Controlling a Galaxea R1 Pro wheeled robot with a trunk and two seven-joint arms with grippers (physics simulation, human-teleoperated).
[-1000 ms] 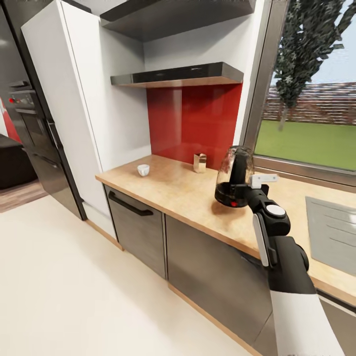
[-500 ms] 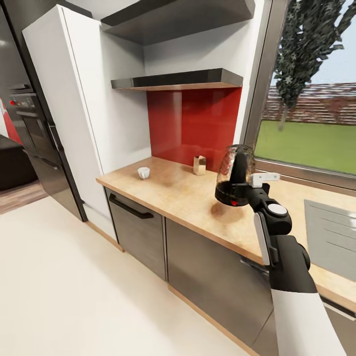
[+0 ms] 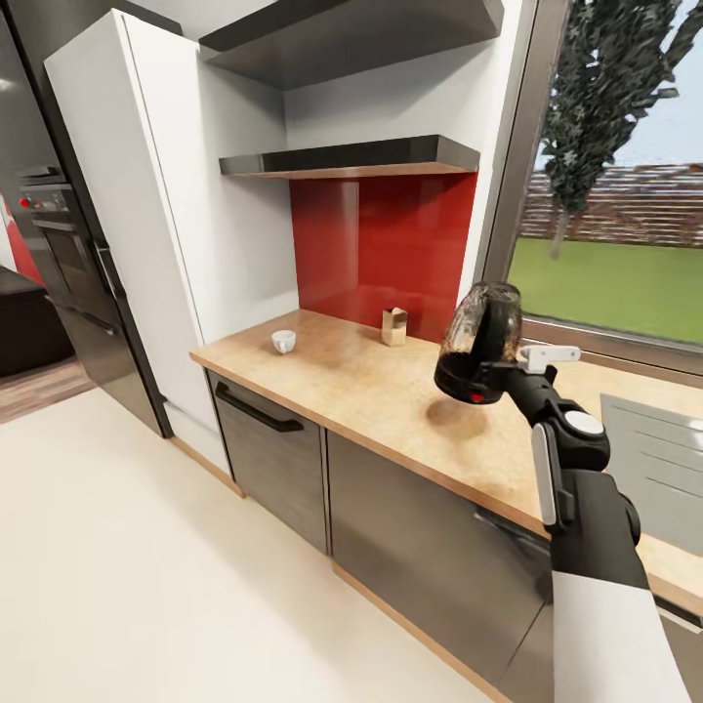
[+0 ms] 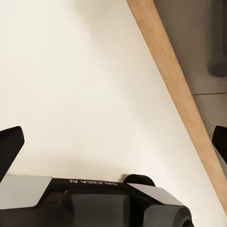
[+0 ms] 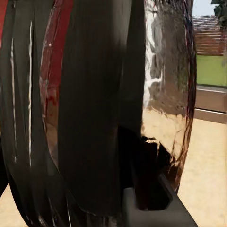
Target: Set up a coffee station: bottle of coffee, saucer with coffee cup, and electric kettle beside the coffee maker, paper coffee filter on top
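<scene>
Glass electric kettle (image 3: 477, 344) hangs tilted above the countertop (image 3: 371, 386), clamped in the right gripper (image 3: 508, 369) jaws. Left gripper (image 4: 113, 156) jaws are spread wide over the floor (image 4: 85, 85), holding nothing. Coffee cup (image 3: 283, 339) sits far left.

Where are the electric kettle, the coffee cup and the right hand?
electric kettle (image 3: 478, 342), head view, glass body.
coffee cup (image 3: 283, 340), head view, white side.
right hand (image 3: 503, 369), head view, at the kettle's handle.

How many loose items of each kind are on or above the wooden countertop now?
Cup: 1, the white coffee cup standing on the countertop.
Bottle: 1, the small tan bottle of coffee by the red backsplash.
Kettle: 1, the electric kettle, tilted, held above the countertop by the right gripper.
Total: 3
</scene>
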